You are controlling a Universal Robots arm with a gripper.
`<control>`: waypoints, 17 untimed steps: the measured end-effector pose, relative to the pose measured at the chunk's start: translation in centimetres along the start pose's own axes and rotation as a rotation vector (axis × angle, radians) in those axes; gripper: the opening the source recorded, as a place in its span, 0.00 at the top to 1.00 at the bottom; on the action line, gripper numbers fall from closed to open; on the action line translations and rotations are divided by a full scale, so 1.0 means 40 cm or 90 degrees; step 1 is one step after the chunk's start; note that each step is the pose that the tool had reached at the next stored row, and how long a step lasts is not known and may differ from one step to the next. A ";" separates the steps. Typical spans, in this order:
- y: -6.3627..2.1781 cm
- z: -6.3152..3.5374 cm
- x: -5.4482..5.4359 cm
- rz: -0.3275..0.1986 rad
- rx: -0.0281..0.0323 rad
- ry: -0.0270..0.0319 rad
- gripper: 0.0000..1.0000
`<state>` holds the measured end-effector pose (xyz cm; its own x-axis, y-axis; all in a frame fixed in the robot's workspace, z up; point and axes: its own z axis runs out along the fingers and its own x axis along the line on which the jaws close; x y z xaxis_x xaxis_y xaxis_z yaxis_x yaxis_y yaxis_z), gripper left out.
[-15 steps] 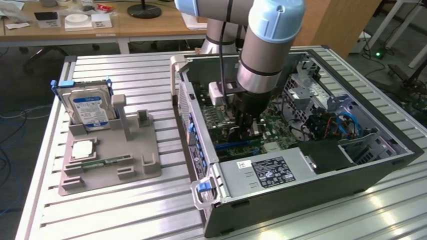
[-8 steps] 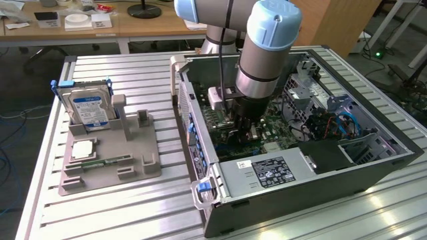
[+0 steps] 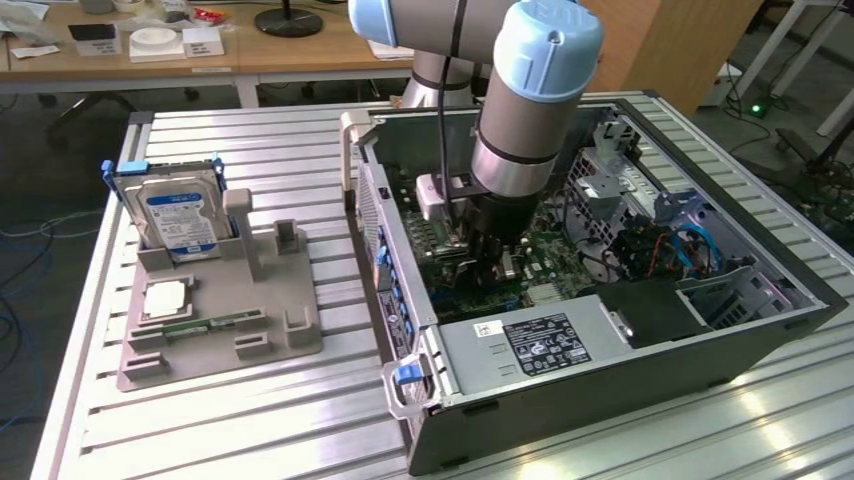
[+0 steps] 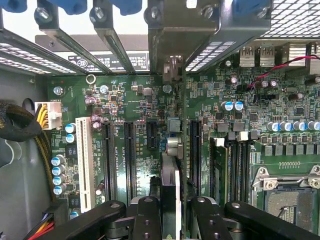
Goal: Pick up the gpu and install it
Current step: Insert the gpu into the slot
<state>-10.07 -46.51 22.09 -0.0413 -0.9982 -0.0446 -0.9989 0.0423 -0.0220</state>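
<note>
While the arm reaches down into the open computer case on the bench, we see our tool opening to let go of the gpu, which stands edge-on between both fingers. In the wrist view the card stands in its slot on the motherboard, between two long black expansion slots, its silver bracket up among the rear slot covers. We judge the pick-up done and the installing in hand. Seating will have called for the card edge lined up square over its slot, then firm, even downward pressure. At nine o'clock of the case in the exterior view, the grey holder carries the hard drive.
</note>
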 end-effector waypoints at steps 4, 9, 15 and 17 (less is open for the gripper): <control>0.000 0.002 0.000 0.000 -0.0001 0.0001 0.73; 0.000 0.002 0.000 0.000 0.0000 0.0000 0.73; 0.000 0.002 0.000 0.000 0.0000 0.0000 0.73; 0.000 0.002 0.000 0.000 -0.0001 0.0000 0.73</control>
<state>-10.07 -46.51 22.01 -0.0412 -0.9982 -0.0447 -0.9989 0.0422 -0.0219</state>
